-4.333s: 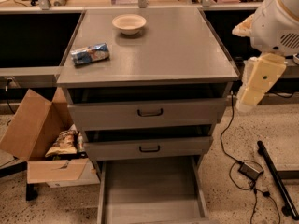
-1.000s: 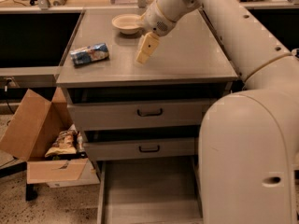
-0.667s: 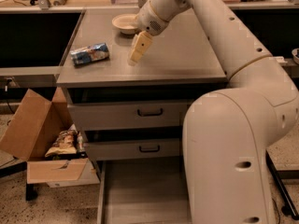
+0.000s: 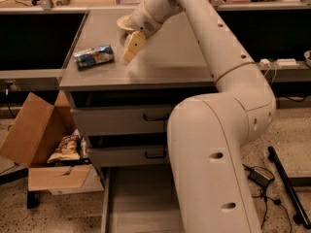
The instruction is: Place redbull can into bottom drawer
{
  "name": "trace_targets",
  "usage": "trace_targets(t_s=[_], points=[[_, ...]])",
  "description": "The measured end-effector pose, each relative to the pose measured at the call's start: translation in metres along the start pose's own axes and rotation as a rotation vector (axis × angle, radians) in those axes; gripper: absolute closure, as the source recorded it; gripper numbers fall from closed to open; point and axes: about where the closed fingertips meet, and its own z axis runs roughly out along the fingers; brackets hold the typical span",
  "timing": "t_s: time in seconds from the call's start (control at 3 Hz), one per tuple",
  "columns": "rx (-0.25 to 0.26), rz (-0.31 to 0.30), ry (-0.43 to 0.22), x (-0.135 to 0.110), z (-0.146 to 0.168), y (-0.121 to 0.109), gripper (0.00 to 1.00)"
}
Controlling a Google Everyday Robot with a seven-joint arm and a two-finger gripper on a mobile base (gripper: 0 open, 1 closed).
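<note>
The redbull can, blue and silver, lies on its side on the left part of the grey cabinet top. My gripper hangs over the cabinet top just right of the can, a short gap away, pointing down and left. The bottom drawer is pulled out at floor level, a shallow grey tray, partly hidden behind my arm. The two upper drawers with black handles are closed.
A beige bowl sits at the back of the cabinet top, mostly behind my arm. An open cardboard box with snack packets stands on the floor to the left. Cables and a black bar lie on the floor to the right.
My arm has swung in from the right over the cabinet top, and the gripper has moved left and closer to the can. The can has not moved.
</note>
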Motion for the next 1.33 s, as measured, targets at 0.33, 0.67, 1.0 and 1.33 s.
trace_targets(t_s=[0.33, 0.67, 1.0, 1.33], points=[[-0.002, -0.004, -0.002, -0.004, 0.006, 0.0, 0.0], [-0.011, -0.02, -0.01, -0.022, 0.036, -0.001, 0.0], [-0.027, -0.03, -0.028, -0.043, 0.061, 0.002, 0.0], [-0.049, -0.018, -0.034, -0.052, 0.079, 0.008, 0.0]])
